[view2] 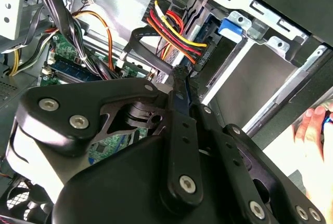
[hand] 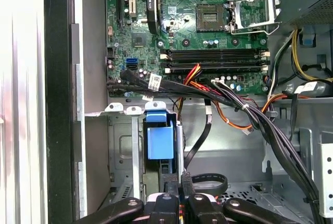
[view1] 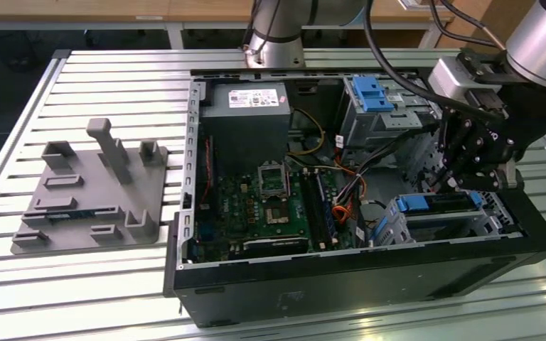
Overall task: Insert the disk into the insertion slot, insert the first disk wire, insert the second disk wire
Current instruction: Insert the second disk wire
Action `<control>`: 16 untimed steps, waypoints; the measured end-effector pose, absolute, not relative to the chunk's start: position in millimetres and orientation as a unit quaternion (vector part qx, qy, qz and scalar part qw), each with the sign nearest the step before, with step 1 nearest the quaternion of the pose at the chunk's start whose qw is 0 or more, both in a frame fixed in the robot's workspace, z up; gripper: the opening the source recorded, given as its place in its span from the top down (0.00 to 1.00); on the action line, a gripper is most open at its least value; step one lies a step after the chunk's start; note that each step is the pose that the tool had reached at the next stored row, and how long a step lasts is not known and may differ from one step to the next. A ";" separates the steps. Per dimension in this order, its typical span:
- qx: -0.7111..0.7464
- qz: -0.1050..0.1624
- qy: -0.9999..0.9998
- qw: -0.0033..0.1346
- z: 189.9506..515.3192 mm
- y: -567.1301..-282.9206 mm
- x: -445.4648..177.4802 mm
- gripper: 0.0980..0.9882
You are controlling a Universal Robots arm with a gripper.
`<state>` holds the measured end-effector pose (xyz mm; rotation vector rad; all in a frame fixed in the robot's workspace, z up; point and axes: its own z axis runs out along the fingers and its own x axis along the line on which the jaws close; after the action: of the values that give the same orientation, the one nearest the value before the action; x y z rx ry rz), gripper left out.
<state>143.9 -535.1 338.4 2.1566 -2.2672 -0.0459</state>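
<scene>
– Any writing you could make out?

– A white printed label (view1: 257, 98) lay on the grey power supply box (view1: 247, 124), and a small white tag (hand: 154, 82) hung on a black cable in the first wrist view. The print on both was too small to tell.

– And the surface?

– A bench of silver slatted aluminium (view1: 111, 71) carried the open black computer case (view1: 349, 277) and, well apart on the exterior view's left, a grey plastic fixture plate with upright posts (view1: 93, 206). Pale wooden tabletops (view1: 207, 8) stood behind. A person's hand (view2: 312, 125) showed beside the case.

– Where was the disk?

– The silver disk in its bright blue carrier (view1: 434, 204) sat inside the low perforated sheet-metal insertion slot (view1: 486, 226), blue tab (hand: 159, 141) outward.

– The black gripper (view1: 475, 186)?

– It hung just over that slot, its fingers (hand: 169, 181) drawn almost together. I couldn't tell whether anything was pinched between them.
</scene>
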 end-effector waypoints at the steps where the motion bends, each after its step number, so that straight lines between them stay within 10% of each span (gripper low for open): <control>1: 0.689 -0.015 -0.724 0.006 338.4 -535.1 143.9 0.94; 16: 0.684 -0.015 -0.729 0.006 338.1 -539.7 145.1 0.94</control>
<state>145.1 -539.7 338.1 2.1409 -2.2824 -0.0461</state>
